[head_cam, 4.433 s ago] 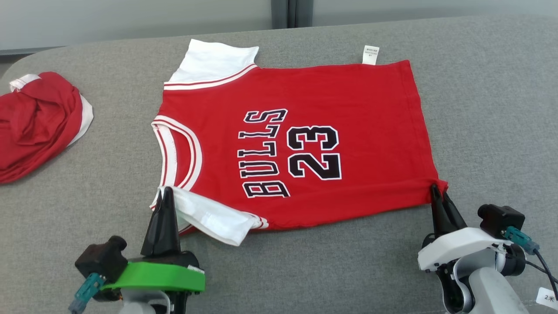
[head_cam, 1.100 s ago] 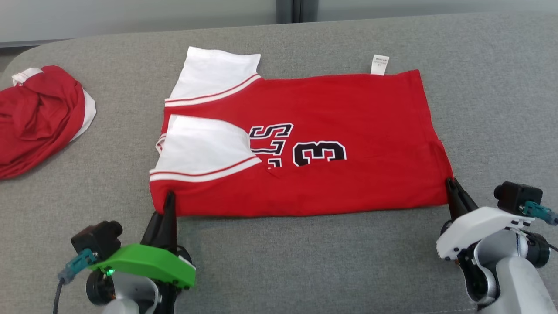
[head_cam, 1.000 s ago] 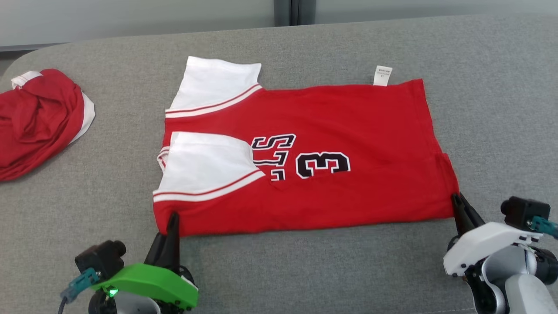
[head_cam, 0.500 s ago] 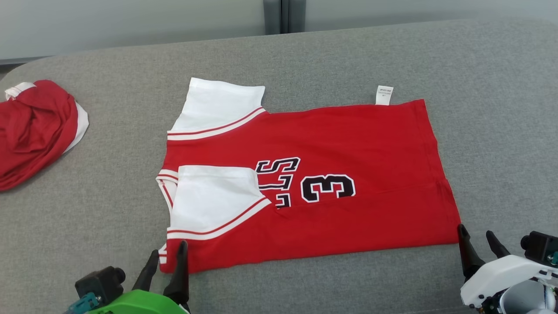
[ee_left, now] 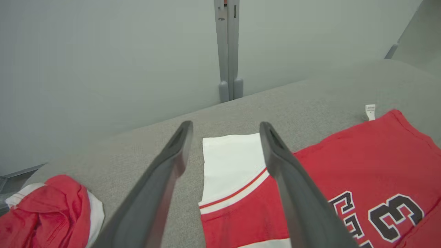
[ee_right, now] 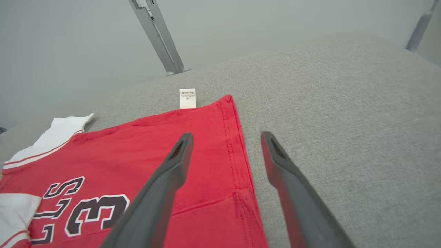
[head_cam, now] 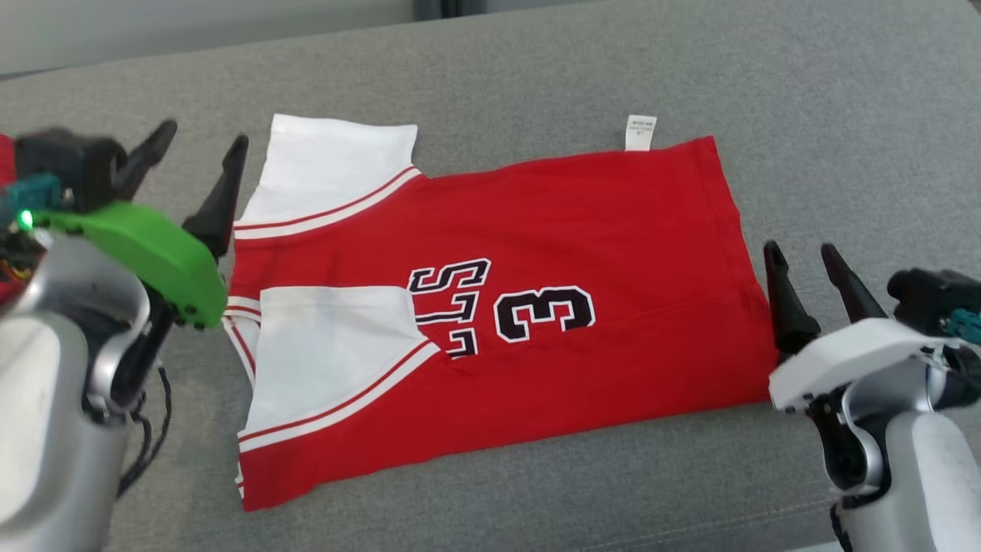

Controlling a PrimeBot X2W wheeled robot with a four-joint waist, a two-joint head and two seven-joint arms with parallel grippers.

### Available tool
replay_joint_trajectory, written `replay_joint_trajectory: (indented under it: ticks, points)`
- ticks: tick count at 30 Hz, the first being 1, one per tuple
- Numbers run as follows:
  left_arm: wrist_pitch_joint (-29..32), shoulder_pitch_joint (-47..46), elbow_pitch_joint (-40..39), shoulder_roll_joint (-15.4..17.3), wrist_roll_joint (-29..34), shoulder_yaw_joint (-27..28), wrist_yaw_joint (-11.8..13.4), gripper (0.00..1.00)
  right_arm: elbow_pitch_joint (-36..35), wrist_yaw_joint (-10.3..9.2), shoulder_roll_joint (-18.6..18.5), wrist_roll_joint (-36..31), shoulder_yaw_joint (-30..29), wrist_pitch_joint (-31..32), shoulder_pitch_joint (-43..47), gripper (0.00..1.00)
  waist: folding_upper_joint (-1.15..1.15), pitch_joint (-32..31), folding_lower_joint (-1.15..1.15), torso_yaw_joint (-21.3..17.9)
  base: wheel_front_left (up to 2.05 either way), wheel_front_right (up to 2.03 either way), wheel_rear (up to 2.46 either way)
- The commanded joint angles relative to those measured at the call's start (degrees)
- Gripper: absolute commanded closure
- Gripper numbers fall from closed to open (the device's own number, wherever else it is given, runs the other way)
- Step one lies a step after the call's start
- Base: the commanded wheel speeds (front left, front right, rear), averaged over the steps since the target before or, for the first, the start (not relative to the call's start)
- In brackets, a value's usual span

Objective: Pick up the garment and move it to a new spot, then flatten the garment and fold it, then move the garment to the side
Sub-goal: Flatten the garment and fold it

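The garment, a red jersey with white sleeves and black lettering, lies flat on the grey cushion with its near half folded over the far half. My left gripper stands open and raised at the jersey's left end, beside the far white sleeve, with nothing between its fingers. In the left wrist view that gripper frames the sleeve's corner. My right gripper is open just off the jersey's right hem, empty. The right wrist view has its gripper straddling that hem of the garment.
A second red and white garment lies crumpled at the cushion's far left. A white label sticks out from the jersey's far edge. Bare grey cushion stretches to the right and behind. A pale wall with a grey post stands beyond.
Both grippers have opened and let go of the jersey's folded near edge. The left gripper has risen toward the far sleeve, the right has moved along the hem. The head camera has shifted.
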Motion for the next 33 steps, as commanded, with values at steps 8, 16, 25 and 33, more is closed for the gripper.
replay_joint_trajectory:
  ticks: [8,16,25,33]
  points:
    - [10.4,-17.4,12.9,5.9,-0.6,-4.2,-2.6,0.0,1.4,-0.04,-0.7,0.5,7.4,-1.3,-10.4,0.0,0.0,11.9,0.0,-7.9,0.0,0.0,0.0]
    - [14.9,-23.3,21.2,8.9,-2.5,-3.2,-2.3,0.0,3.3,-0.04,-1.8,1.8,11.4,-3.7,-16.2,0.0,0.0,18.0,0.0,-11.7,0.0,0.0,0.0]
    - [15.0,-23.6,24.7,9.6,-3.3,-2.5,-1.7,0.0,5.7,-0.04,-2.7,2.7,12.7,-5.4,-18.7,0.0,0.0,19.8,0.0,-12.9,0.0,0.0,0.0]
    - [14.6,-24.2,24.9,9.1,-3.5,-3.4,-2.0,1.0,6.5,-0.04,-5.8,2.4,14.8,-3.9,-23.1,0.0,0.0,19.4,0.0,-11.8,0.0,0.0,0.0]
